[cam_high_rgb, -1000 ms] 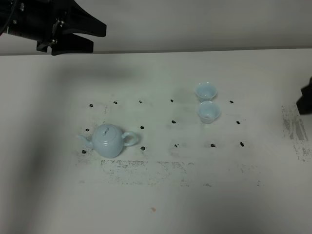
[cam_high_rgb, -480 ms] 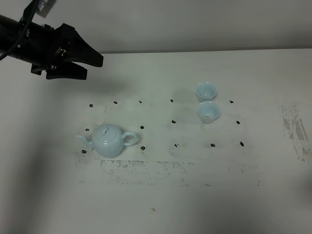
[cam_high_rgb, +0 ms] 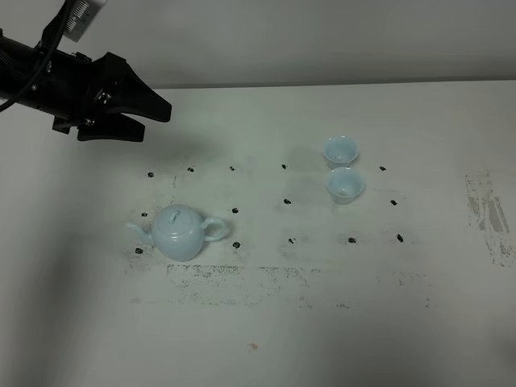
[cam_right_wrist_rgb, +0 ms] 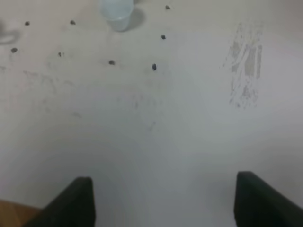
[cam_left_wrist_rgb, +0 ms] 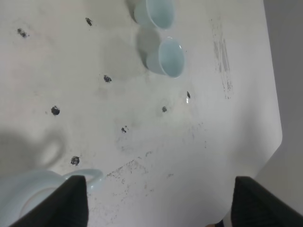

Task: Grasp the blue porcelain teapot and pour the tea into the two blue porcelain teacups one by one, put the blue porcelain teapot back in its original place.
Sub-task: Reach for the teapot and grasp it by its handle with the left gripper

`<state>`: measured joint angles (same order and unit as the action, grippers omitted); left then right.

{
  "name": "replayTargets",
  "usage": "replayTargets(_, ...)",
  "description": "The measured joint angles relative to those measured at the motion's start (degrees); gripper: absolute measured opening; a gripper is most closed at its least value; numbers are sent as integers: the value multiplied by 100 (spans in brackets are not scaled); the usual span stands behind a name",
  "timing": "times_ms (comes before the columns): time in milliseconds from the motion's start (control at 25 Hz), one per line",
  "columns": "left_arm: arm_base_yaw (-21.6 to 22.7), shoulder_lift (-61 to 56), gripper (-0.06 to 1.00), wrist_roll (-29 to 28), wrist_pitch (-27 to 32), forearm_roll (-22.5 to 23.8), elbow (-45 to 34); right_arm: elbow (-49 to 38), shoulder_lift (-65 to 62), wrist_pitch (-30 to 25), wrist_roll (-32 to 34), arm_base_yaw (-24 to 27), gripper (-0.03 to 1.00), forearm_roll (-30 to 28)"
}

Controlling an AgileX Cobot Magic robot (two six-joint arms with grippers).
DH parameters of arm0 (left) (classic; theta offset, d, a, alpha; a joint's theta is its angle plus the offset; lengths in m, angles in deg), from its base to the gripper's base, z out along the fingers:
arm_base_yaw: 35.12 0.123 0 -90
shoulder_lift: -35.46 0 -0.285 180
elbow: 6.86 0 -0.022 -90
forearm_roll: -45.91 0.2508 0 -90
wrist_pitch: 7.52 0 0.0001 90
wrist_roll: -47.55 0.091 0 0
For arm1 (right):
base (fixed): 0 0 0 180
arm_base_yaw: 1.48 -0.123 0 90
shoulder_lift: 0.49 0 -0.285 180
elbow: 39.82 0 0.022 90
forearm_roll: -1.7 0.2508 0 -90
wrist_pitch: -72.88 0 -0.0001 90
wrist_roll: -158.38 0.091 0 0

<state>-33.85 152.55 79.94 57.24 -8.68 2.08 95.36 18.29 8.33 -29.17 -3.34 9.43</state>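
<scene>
In the exterior high view, the blue porcelain teapot (cam_high_rgb: 179,232) stands upright on the table (cam_high_rgb: 322,322), lid on, its spout pointing away from the two blue porcelain teacups (cam_high_rgb: 340,150) (cam_high_rgb: 344,185) and its loop handle towards them. The cups sit touching or nearly so, well apart from the teapot on its handle side. The left hand (cam_high_rgb: 156,122) hovers beyond the teapot, above the far side of the table, with its fingers spread wide and empty. That looks like readiness for a descent onto the handle, and nothing is grasped yet. In the left wrist view, the teapot's handle (cam_left_wrist_rgb: 90,177) shows just beside one dark finger, with both cups farther off past the dark marks (cam_left_wrist_rgb: 55,110). In the right wrist view, the right hand (cam_right_wrist_rgb: 165,189) is open over bare table, holding nothing, seemingly parked clear of the teapot. One cup (cam_right_wrist_rgb: 116,12) shows at the frame's edge.
</scene>
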Motion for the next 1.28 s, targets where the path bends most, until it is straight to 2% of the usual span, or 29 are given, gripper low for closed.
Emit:
replayTargets(320, 0, 0, 61, 4, -44, 5, 0, -107, -996, 0, 95, 0, 59, -359)
replayTargets(1280, 0, 0, 61, 118, 1, -69, 0, -257, -1010, 45, 127, 0, 59, -378)
